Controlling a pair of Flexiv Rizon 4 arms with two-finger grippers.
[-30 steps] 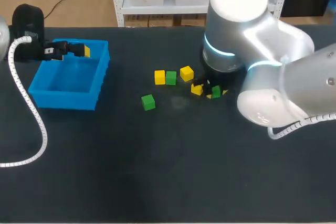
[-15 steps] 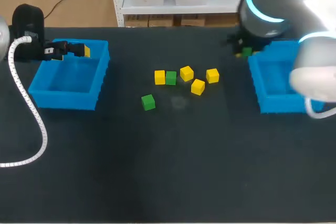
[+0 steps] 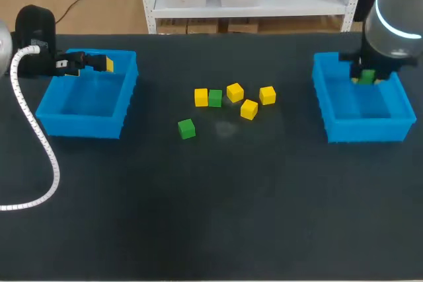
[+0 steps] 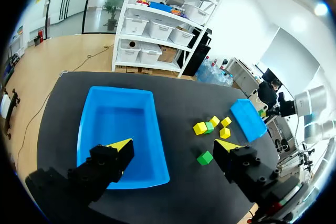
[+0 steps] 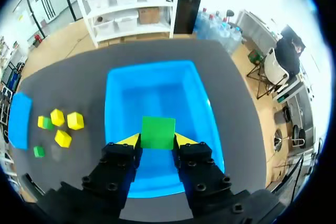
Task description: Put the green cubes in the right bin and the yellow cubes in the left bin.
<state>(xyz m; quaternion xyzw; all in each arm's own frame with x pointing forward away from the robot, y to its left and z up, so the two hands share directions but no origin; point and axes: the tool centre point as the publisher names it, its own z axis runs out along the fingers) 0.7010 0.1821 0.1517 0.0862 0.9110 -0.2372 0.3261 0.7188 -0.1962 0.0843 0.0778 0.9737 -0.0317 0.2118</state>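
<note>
Right gripper (image 5: pixel 157 141) clamps 1 green cube (image 5: pixel 158 131) above right bin (image 5: pixel 157 95); left gripper (image 4: pixel 174 145) gapes empty over left bin (image 4: pixel 118 119).

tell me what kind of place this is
Most likely a robotics lab sorting bench: a black table with a blue left bin and right bin, loose yellow cubes and green cubes between them, and the right gripper holding a green cube over the right bin.

Green cube (image 5: pixel 158 132) over right bin (image 5: pixel 157 95)

The table (image 3: pixel 218 216) has a dark, matte top, with a faint pale patch (image 3: pixel 225 129), maybe a smudge, near its middle.
</note>
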